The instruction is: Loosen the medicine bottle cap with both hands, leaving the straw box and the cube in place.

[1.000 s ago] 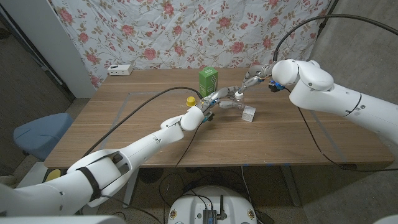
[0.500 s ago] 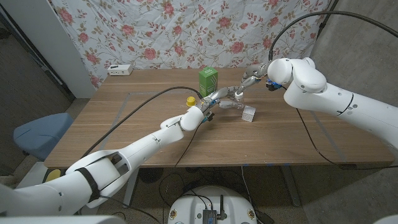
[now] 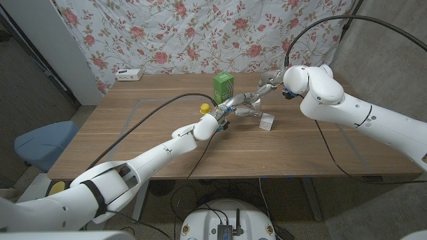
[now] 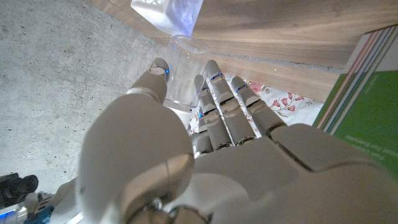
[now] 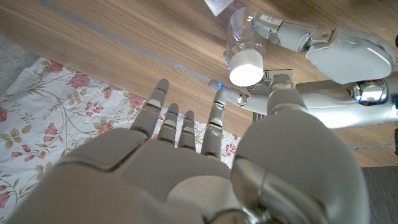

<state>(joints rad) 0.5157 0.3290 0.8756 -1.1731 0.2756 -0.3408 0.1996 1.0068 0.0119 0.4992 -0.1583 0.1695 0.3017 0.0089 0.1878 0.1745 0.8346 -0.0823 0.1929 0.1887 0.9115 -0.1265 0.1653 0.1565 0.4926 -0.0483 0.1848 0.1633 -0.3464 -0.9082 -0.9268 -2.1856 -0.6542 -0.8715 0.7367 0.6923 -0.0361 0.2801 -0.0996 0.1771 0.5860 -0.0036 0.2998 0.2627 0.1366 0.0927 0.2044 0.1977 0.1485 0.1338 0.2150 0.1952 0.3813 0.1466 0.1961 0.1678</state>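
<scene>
Left hand [image 3: 225,115]: centre of the head view; fingers [image 4: 214,93] held close together on one side of the medicine bottle [image 3: 256,107], thumb on the other, gripping its clear body.

Right hand [image 3: 268,85]: upper right of centre in the head view; fingers [image 5: 160,102] extended and slightly spread, holding nothing.

Medicine bottle: clear, white cap on; held above the worktop [image 3: 133,140] at centre of the head view, long axis roughly upright, cap uppermost.

Straw box [image 3: 223,87]: green, upright, just behind the left hand, above centre.

Cube [image 3: 267,122]: white, on the worktop just beside the bottle, right of centre.

Yellow object [image 3: 205,107]: small, left of the left hand.
</scene>
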